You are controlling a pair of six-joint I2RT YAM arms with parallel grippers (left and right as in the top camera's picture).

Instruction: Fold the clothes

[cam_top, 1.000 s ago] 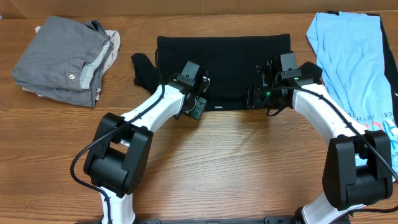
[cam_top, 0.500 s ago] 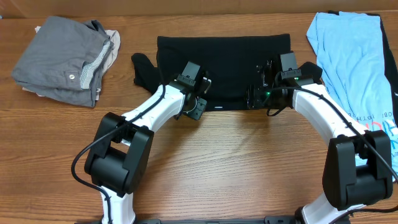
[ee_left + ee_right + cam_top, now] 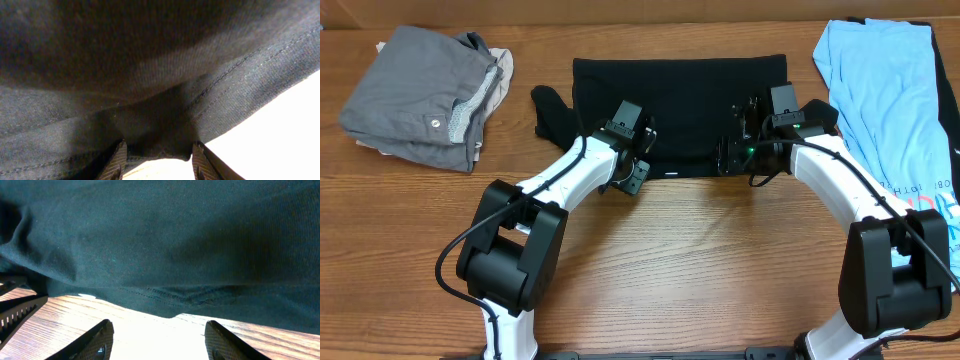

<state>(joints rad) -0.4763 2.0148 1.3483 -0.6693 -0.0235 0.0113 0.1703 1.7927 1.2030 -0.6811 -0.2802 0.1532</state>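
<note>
Sitting far left on the wooden table (image 3: 650, 270) is a folded grey clothes pile (image 3: 420, 95), well apart from both arms. A black sleeve (image 3: 548, 110) sticks out sideways next to it from the black garment (image 3: 680, 95), which lies flat at table centre toward the far edge.

The left gripper (image 3: 159, 159) is at the garment's near hem, left part. In the left wrist view the jaws stand apart, with a bunched bit of the stitched hem (image 3: 235, 67) sagging into the gap between the fingertips (image 3: 116, 162). Cannot tell whether the pads touch the cloth. Black fabric fills nearly that whole view, with overexposed table at lower right.

The right gripper (image 3: 160, 340) is at the same near hem, right part. Its jaws are wide apart, with bare wood between them and nothing held. The hem edge runs just beyond the fingertips (image 3: 97, 342), and the cloth there lies on the table.

A light blue shirt (image 3: 885, 110) lies spread out far right, close to the black garment's right edge, and partly under the right arm in the overhead view.
</note>
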